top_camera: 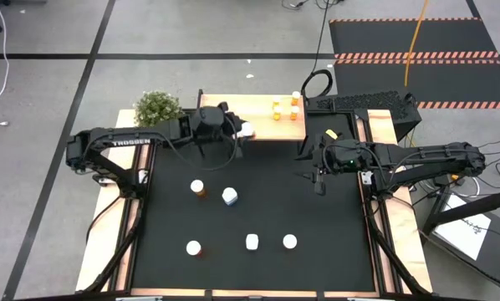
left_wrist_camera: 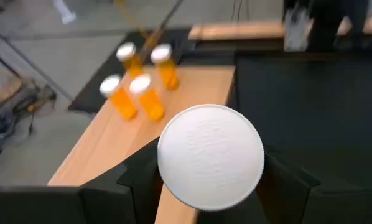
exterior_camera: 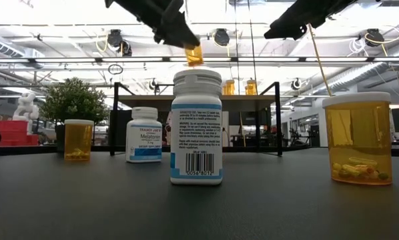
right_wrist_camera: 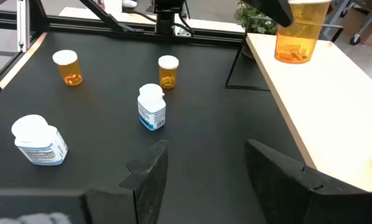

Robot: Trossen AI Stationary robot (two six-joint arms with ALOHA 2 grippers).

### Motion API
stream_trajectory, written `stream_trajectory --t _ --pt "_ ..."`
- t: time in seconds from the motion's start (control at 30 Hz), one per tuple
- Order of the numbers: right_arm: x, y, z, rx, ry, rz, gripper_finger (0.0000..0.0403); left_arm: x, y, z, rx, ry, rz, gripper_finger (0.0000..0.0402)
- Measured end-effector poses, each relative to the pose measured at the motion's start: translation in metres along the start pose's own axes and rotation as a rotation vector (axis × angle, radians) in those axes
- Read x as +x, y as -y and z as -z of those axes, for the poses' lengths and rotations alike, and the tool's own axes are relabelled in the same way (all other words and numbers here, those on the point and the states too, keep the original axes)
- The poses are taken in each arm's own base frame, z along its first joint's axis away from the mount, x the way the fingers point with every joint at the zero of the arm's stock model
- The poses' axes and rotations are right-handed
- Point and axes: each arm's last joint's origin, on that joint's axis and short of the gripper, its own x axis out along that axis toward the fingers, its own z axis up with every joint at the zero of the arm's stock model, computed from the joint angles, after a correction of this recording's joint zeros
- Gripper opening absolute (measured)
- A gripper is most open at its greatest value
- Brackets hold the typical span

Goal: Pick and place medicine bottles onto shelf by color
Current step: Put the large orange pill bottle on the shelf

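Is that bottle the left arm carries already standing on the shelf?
No. The orange bottle hangs above the shelf, gripped by the left gripper.

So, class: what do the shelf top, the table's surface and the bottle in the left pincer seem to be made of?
Shelf top: pale wood or wood laminate, smooth and matt, with faint grain visible.
Table surface: a dark, dull mat, possibly rubber or fabric; no shine.
Bottle held in the left pincer: translucent orange plastic, pills visible through the wall; its white cap looks like matt plastic.
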Motion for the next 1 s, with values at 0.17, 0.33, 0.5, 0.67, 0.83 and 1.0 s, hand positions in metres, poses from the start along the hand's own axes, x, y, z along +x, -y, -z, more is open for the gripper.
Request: stream_trajectory --t 0.17,0.33,0.5,0.67,0.83,1.0 --pt "0.000 0.000 0.000 -0.012 0.000 0.000 0.0208 -0.007 -0.029 -0.022 0.007 0.043 -0.071 0.0214" --pt "0.000 0.000 0.000 -0.042 0.000 0.000 0.0208 -0.008 -0.059 -0.030 0.005 0.059 -0.112 0.0214" --pt "0.000 0.001 -0.001 -0.082 0.008 0.005 0.0208 0.007 -0.089 -0.029 -0.031 0.051 -0.128 0.0214" --pt "0.000 0.004 0.000 -0.089 0.005 0.020 0.0208 0.039 -0.111 -0.020 -0.061 -0.004 -0.104 0.0214" --pt "0.000 0.007 0.000 -0.084 -0.004 0.033 0.0208 0.066 -0.126 -0.012 -0.086 -0.062 -0.046 0.0214" --pt "0.001 0.008 0.001 -0.090 -0.006 0.037 0.0208 0.083 -0.135 -0.004 -0.112 -0.089 0.012 0.0214"
